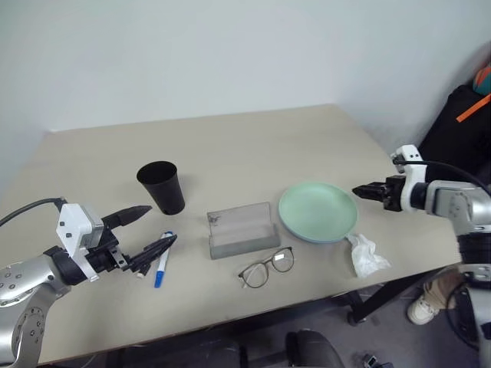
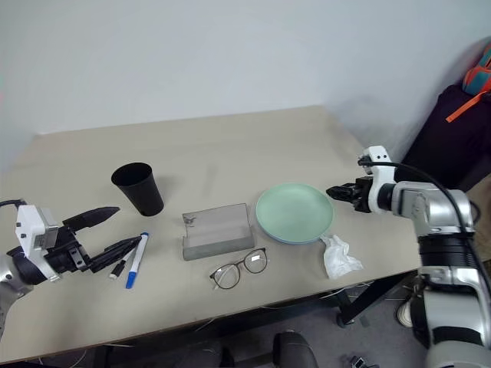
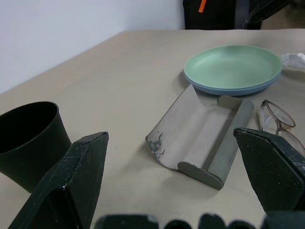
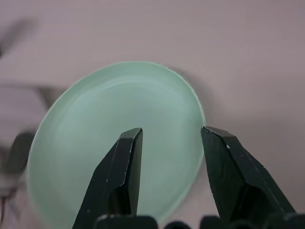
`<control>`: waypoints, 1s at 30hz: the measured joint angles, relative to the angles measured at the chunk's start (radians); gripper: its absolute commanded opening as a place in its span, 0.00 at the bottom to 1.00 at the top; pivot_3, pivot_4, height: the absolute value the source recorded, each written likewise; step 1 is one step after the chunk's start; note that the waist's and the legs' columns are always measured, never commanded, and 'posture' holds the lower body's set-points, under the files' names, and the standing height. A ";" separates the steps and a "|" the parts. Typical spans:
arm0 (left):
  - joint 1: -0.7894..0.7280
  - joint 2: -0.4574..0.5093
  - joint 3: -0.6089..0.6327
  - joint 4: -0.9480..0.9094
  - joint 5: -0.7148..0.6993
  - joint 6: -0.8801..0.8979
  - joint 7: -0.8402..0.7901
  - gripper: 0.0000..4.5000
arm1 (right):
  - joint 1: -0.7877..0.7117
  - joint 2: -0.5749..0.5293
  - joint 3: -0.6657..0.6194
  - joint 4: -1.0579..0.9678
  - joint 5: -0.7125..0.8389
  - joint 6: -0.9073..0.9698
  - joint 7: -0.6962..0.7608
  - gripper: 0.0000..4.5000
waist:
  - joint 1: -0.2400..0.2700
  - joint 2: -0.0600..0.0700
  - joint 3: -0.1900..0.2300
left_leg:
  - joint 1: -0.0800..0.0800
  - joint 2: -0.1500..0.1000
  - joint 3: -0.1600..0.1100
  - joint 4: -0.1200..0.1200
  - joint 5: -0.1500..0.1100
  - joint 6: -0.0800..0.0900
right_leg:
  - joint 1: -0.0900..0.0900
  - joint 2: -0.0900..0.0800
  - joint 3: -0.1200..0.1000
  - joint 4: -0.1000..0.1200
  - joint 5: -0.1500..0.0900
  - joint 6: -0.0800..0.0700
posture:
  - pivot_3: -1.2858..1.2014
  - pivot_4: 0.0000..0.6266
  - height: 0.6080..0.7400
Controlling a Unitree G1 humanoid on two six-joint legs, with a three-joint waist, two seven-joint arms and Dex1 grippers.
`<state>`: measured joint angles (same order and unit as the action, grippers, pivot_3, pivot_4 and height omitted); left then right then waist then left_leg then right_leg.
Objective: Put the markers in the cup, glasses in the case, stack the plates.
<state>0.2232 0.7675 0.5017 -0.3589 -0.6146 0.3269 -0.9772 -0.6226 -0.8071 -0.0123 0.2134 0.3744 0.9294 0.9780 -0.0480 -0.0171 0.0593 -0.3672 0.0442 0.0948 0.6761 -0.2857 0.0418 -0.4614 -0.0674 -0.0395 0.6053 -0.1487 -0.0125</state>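
Plates [image 1: 318,212] are stacked, mint green on light blue, beside the open grey case [image 1: 242,231]. Right gripper [image 4: 169,152] hangs just right of them, jaws parted, empty. Left gripper [image 1: 146,230] gapes wide near the markers [image 1: 161,261], probably not touching.

Non-task items in view: tissue, table, wall, bags, shoe.
You have a crumpled white tissue [image 1: 367,257] near the beige table's [image 1: 253,146] front right edge. A plain pale wall [image 1: 230,54] backs the table. Off the right side, note a black bag [image 1: 460,126] with an orange strap [image 1: 473,107], and a white shoe [image 1: 423,309] on the floor.
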 measured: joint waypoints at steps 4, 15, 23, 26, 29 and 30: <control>0.001 0.005 0.016 -0.002 -0.023 0.009 -0.017 1.00 | 0.100 -0.126 0.070 -0.130 0.029 -0.023 0.194 0.47 | 0.000 0.000 0.000 | 0.001 0.000 0.000 0.000 -0.001 -0.002 | -0.001 0.000 -0.001 0.000 0.000 0.000 | 0.52 0.00 0.99; 0.049 0.021 0.064 -0.081 -0.148 0.068 -0.080 1.00 | 0.198 -0.186 0.163 -0.228 0.008 -0.081 0.282 0.47 | 0.002 -0.002 0.001 | 0.002 0.003 0.001 0.004 -0.002 -0.004 | 0.000 -0.002 -0.010 -0.006 0.000 0.000 | 0.52 0.00 0.99; 0.064 0.021 0.066 -0.081 -0.147 0.068 -0.077 1.00 | 0.203 -0.116 0.225 -0.165 -0.098 -0.180 0.178 0.47 | 0.002 -0.002 0.001 | -0.003 0.005 0.001 0.003 -0.004 -0.004 | -0.001 -0.002 -0.016 -0.013 0.000 0.000 | 0.52 0.00 0.99; 0.069 0.021 0.067 -0.081 -0.144 0.066 -0.077 1.00 | 0.208 -0.114 0.236 -0.145 -0.124 -0.221 0.173 0.47 | 0.002 -0.001 0.000 | -0.005 0.003 0.002 0.003 -0.005 -0.004 | -0.001 -0.001 -0.017 -0.012 0.000 0.000 | 0.52 0.00 0.99; 0.071 0.021 0.070 -0.081 -0.142 0.065 -0.076 1.00 | 0.214 -0.111 0.249 -0.130 -0.150 -0.255 0.172 0.47 | 0.002 -0.001 0.000 | -0.008 0.003 0.000 0.003 -0.006 -0.004 | -0.002 -0.001 -0.019 -0.012 0.001 -0.001 | 0.52 0.00 0.99; 0.071 0.021 0.070 -0.081 -0.141 0.064 -0.075 1.00 | 0.215 -0.111 0.254 -0.122 -0.157 -0.265 0.172 0.47 | 0.002 -0.001 0.000 | -0.008 0.002 0.000 0.003 -0.006 -0.004 | -0.002 -0.001 -0.019 -0.012 0.001 -0.002 | 0.52 0.00 0.99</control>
<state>0.2947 0.7882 0.5718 -0.4402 -0.7556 0.3906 -1.0522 -0.4075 -0.9180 0.2415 0.0917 0.2176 0.6643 1.1503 -0.0462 -0.0186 0.0597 -0.3748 0.0466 0.0949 0.6790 -0.2915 0.0379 -0.4636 -0.0684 -0.0583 0.5929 -0.1476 -0.0142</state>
